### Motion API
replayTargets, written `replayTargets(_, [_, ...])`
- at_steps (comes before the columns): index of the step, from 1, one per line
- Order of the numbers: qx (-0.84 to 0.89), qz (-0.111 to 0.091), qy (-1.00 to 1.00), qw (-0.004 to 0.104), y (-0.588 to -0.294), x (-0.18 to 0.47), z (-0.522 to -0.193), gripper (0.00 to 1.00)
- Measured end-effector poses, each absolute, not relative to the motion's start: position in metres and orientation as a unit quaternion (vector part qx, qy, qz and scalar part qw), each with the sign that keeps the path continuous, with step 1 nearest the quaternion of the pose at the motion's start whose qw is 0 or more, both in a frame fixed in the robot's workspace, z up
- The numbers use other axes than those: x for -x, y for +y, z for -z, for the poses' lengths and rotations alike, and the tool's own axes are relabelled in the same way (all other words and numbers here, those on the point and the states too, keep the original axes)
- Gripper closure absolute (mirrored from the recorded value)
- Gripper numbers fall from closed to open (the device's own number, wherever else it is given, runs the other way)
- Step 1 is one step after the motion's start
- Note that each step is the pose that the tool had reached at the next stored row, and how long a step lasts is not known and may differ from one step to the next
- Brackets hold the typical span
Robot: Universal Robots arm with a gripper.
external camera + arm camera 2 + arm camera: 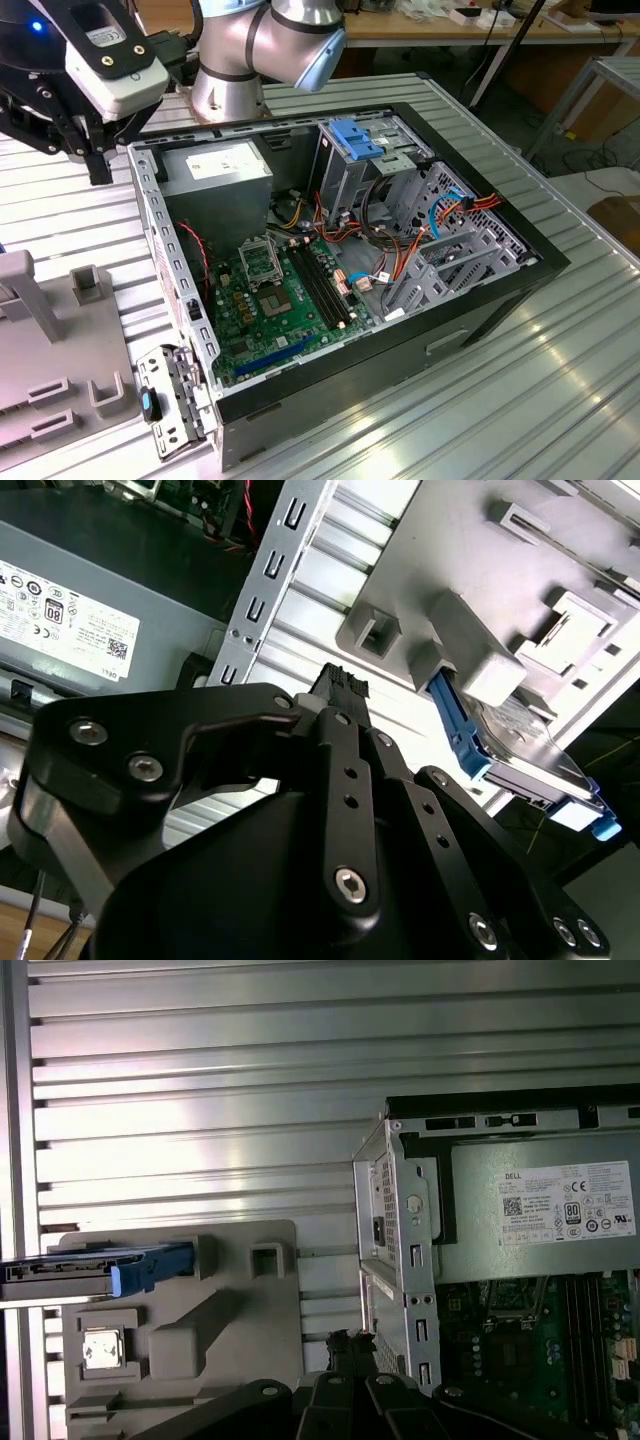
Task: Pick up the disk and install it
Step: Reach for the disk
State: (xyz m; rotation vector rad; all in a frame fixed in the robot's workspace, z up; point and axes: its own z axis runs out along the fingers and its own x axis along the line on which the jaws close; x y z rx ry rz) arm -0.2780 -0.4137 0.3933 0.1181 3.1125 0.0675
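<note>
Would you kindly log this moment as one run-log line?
disk: in grey holder | pincer: holding nothing, above table beside computer case | install: not done

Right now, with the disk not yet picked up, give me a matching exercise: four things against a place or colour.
Things:
1. disk
2. power supply
3. drive cage
4. motherboard

Descriptions:
A. green, on the floor of the case
B. blue top, inside the case
C. in the grey holder, outside the case
D. white label, in a corner of the case

Pairs: 1-C, 2-D, 3-B, 4-A
</note>
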Motion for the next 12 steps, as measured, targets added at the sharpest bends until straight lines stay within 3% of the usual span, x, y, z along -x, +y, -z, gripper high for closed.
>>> replayTargets(12, [-0.038, -0.022, 0.999, 0.013, -0.416, 0.295, -0.393, 0.89])
